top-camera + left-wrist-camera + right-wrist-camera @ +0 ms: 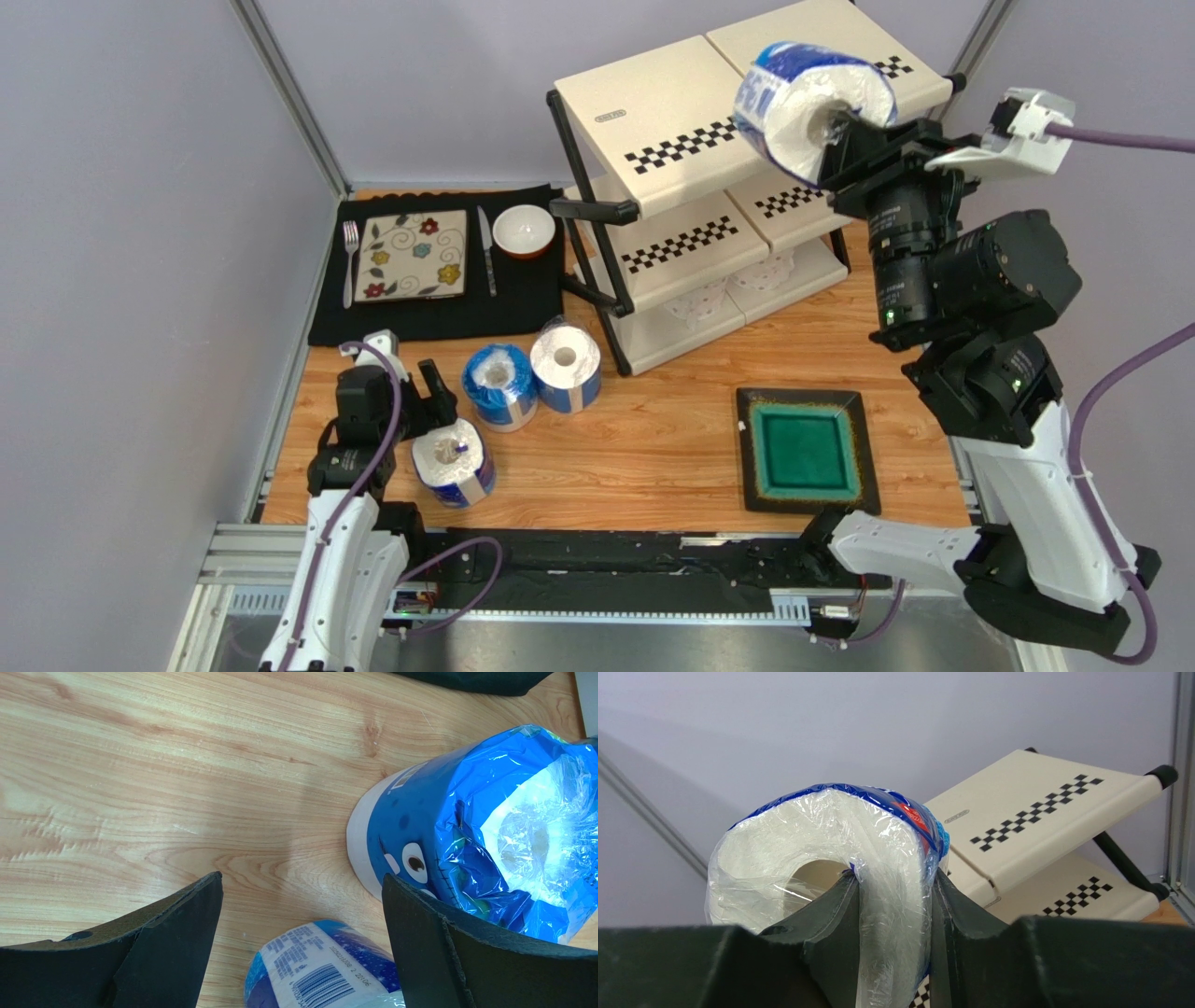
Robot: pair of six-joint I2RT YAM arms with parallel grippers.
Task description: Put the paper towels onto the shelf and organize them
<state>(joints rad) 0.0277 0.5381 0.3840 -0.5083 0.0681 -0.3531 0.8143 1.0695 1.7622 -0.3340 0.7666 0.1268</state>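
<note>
Blue-wrapped white paper towel roll is raised near the top tier of the cream-panelled, black-framed shelf. Right hand is clenched on its wall through the core. Lower it flat, well inside the edge, then let go. Left hand is spread wide, low over the wooden tabletop.

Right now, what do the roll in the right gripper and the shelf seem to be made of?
The held roll: soft white paper under thin glossy plastic film; it crinkles and shines. The shelf: probably matte cream plastic panels, smooth; black tubular frame, material unclear.
</note>
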